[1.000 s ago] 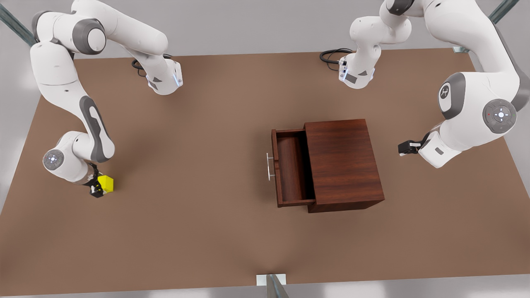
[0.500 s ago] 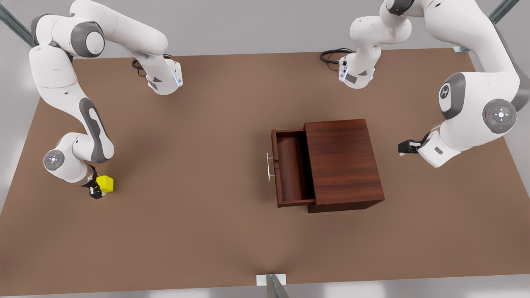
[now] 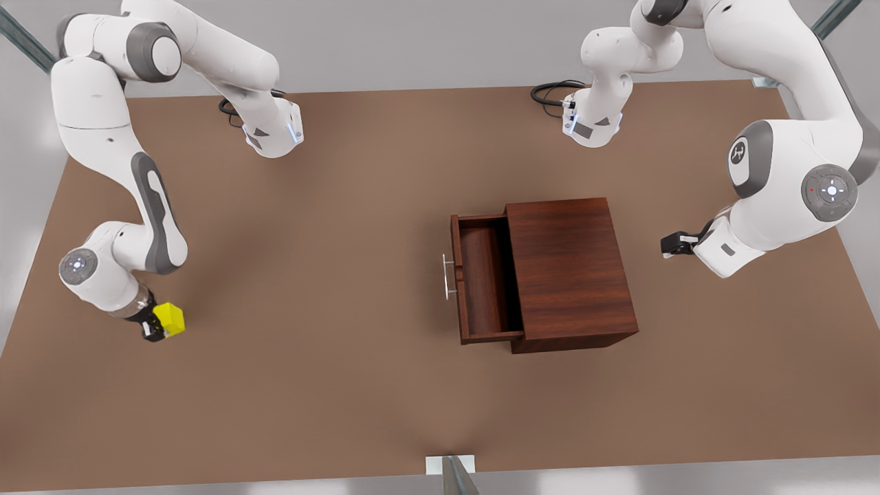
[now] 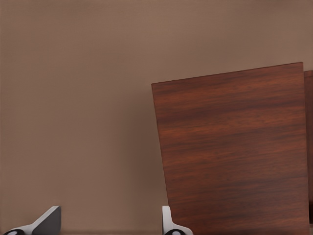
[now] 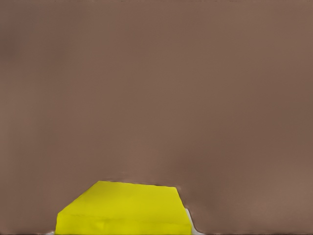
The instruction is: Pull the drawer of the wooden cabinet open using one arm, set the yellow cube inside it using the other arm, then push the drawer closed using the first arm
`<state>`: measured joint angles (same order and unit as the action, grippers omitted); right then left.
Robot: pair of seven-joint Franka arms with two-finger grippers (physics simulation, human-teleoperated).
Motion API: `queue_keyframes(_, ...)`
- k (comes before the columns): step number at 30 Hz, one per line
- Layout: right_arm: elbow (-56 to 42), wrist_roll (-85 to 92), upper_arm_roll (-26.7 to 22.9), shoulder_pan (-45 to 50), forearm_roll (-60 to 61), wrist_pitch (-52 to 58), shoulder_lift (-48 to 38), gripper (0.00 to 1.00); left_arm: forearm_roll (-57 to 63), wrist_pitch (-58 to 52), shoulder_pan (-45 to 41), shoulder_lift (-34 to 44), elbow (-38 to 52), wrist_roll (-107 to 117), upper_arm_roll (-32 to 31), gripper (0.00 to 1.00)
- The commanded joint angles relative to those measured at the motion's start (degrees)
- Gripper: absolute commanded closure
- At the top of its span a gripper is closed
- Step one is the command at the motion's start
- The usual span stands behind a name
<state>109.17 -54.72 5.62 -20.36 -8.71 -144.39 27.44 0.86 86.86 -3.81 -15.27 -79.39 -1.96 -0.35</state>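
Here the right gripper [image 3: 157,327] sits low at the front view's left, its fingers clamped on the yellow cube [image 3: 170,320], which is tilted and well apart from the wooden cabinet [image 3: 569,271]. The cabinet stands on the brown counter [image 3: 330,275] right of centre, with the drawer [image 3: 481,278] pulled out toward the left, its silver bar handle [image 3: 447,276] facing the cube. The left gripper [image 3: 672,245] waits just right of the cabinet, fingers [image 4: 48,220] spread apart and holding nothing.
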Motion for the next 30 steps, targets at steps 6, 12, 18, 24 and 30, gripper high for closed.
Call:
queue_keyframes(6, -13.2, -16.2, -0.1, 9.9, 6.8, 24.9, -0.9, 0.43, 0.1, 0.0, -0.4, 0.1, 0.0, -0.5, 0.0, 0.00)
queue_keyframes(12, -21.7, -32.8, -0.5, 20.0, 11.5, 34.8, -0.9, 0.44, 0.1, 0.0, -0.4, 0.1, 0.0, -0.5, 0.0, 0.00)
queue_keyframes(18, -35.6, -55.8, -1.0, 31.9, 12.8, 45.3, 3.7, 0.44, 0.1, 0.0, -0.4, 0.1, 0.0, -0.6, 0.0, 0.00)
queue_keyframes(24, -44.4, -77.8, -0.9, 39.8, 12.5, 46.1, 8.2, 0.44, 0.1, 0.0, -0.4, 0.1, 0.0, -0.6, 0.0, 0.00)
queue_keyframes(30, -53.0, -95.8, 4.7, 44.3, 12.7, 42.5, 15.3, 0.43, 0.1, 0.0, -0.3, 0.1, 0.0, -0.6, 0.0, 0.00)
